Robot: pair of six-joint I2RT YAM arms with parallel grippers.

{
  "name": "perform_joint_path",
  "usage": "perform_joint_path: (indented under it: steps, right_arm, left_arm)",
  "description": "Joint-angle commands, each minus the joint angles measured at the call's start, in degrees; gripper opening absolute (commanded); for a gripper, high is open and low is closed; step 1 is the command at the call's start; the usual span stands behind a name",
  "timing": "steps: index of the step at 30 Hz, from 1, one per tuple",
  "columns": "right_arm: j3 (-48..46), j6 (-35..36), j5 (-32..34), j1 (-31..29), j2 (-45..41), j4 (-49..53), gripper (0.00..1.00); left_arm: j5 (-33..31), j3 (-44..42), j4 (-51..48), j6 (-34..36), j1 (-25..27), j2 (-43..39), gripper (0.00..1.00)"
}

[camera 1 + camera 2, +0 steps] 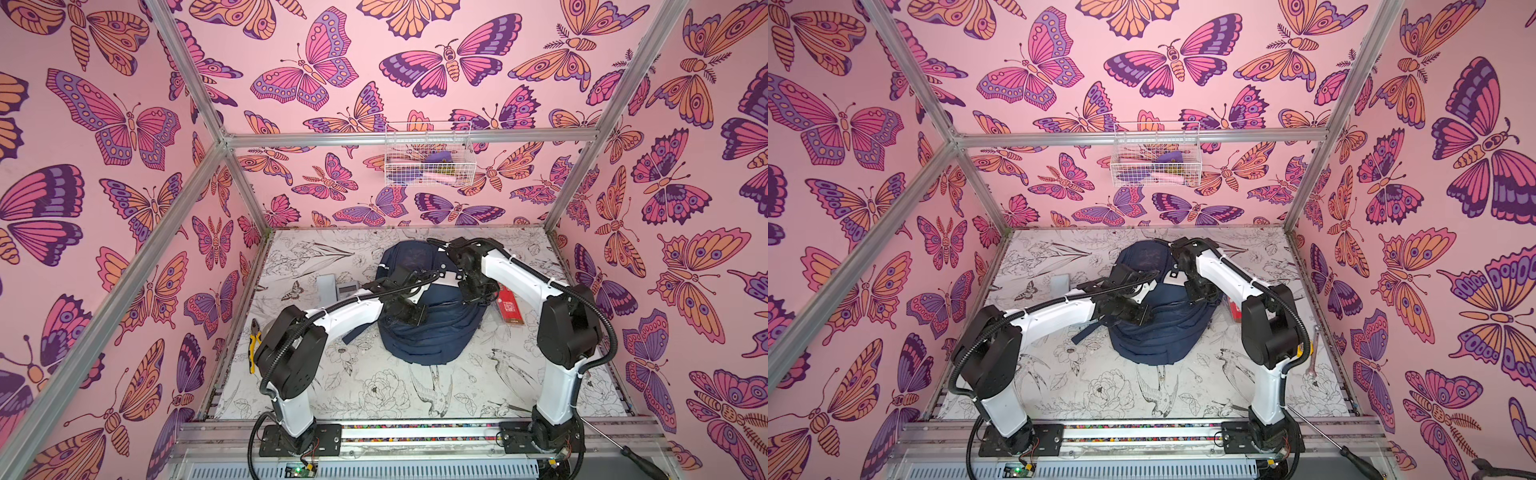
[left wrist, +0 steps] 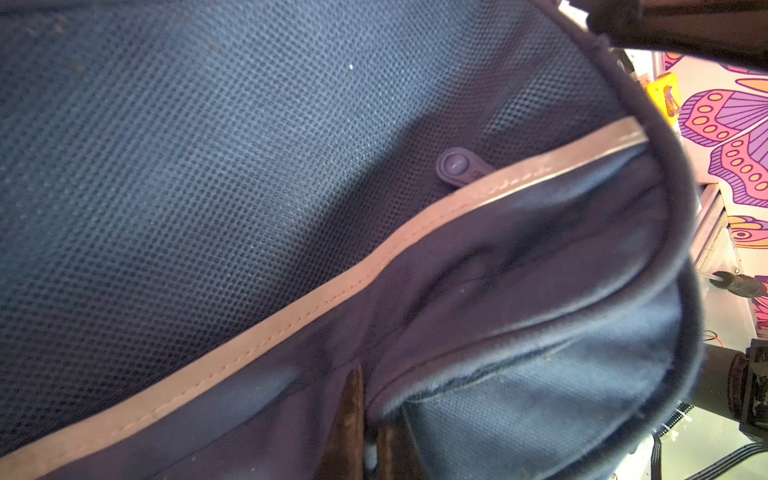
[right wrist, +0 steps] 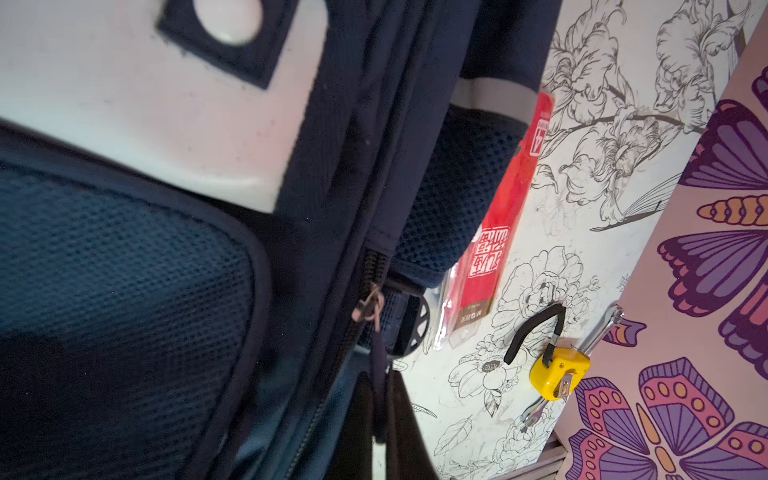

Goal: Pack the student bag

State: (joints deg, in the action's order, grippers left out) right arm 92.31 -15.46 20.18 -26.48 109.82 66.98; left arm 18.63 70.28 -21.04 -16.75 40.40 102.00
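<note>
We count one backpack (image 1: 419,332), one left arm (image 1: 345,309), one right arm (image 1: 511,270), one red packet (image 1: 509,305), one tape measure (image 3: 559,372), one wrench (image 1: 1313,353), one pair of pliers (image 1: 254,345) and one wire basket (image 1: 428,153).

The desk (image 1: 374,395) carries a white cover printed with black line drawings of flowers and birds. Pink butterfly walls (image 1: 104,166) on an aluminium frame (image 1: 407,139) enclose it.

The backpack lies mid-desk, nearer the back edge. Its long axis runs from front edge to back edge; we cannot tell which end is the top.

Left end effector (image 2: 371,411): clenched at the fabric; we cannot confirm a grip. Right end effector (image 3: 380,399): clenched on the zipper pull (image 3: 378,357).
</note>
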Motion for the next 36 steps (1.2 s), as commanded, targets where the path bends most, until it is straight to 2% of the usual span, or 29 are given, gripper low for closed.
perform_joint_path:
  steps: [1,4,6,9,13,16,19,21,23,26,32,33,34,36]
  right_arm:
    - [-1.27,1.07,2.03,0.73,-3.06,3.15,0.0]
    - [-2.37,1.05,-0.86,0.49,-4.63,1.69,0.0]
    - [-4.15,0.35,-1.41,-0.29,-6.4,1.21,0.0]
    - [-9.92,-1.32,-2.31,-1.89,-11.18,-1.04,0.0]
    - [-18.83,-3.43,-5.65,-5.64,-19.27,-6.41,0.0]
    - [-21.77,-4.9,-6.96,-10.5,-24.99,-9.21,0.0]
    - [-21.91,-7.88,-7.6,-13.59,-27.59,-10.59,0.0]
    - [-22.01,-9.56,-7.97,-14.37,-29.43,-12.02,0.0]
    - [-21.37,-10.6,-8.62,-14.36,-30.67,-12.7,0.0]
    - [-20.52,-11.33,-12.9,-16.04,-31.18,-13.95,0.0]
    - [-24.35,-14.86,-10.6,-27.6,-29.49,-14.39,0.0]
    - [-25.94,-16.22,-10.16,-28.06,-29.52,-14.64,0.0]
    - [-27.52,-17.83,-8.61,-27.95,-30.1,-14.84,0.0]
    - [-30.57,-19.65,-6.17,-26.32,-32.63,-15.43,0.0]
  left_arm:
    - [-4.71,-0.17,-6.28,-2.65,-1.72,0.83,0.0]
    - [-3.16,0.62,-6.13,-4.51,-2.18,0.74,0.0]
    - [0.37,0.87,-4.59,-8.46,-3.47,0.21,0.0]
    - [7.58,-0.55,2.4,-17.52,-6.26,-1.65,0.0]
    - [9.77,-3.21,12.73,-25.67,-7.28,-6.42,0.0]
    - [8.12,-2.68,14.53,-25.48,-6.37,-7.59,0.0]
    - [9.17,-1.94,14.31,-24.12,-5.19,-5.85,0.0]
    - [10.56,-1.58,14.04,-21.89,-4.17,-4.76,0.0]
    - [9.01,-1.7,12.27,-18.62,-2.54,-4.48,0.0]
    - [7.76,-1.54,9.69,-16.92,-1.02,-3.91,0.0]
    - [7.38,2.26,9.01,-19.67,-0.34,-2.41,0.0]
    - [7.15,3.37,7.98,-19.49,-0.24,-1.97,0.01]
    - [6.46,4.59,6.22,-18.98,-0.24,-1.48,0.17]
    - [3.11,5.59,1.61,-16.32,-0.48,-1.75,0.42]
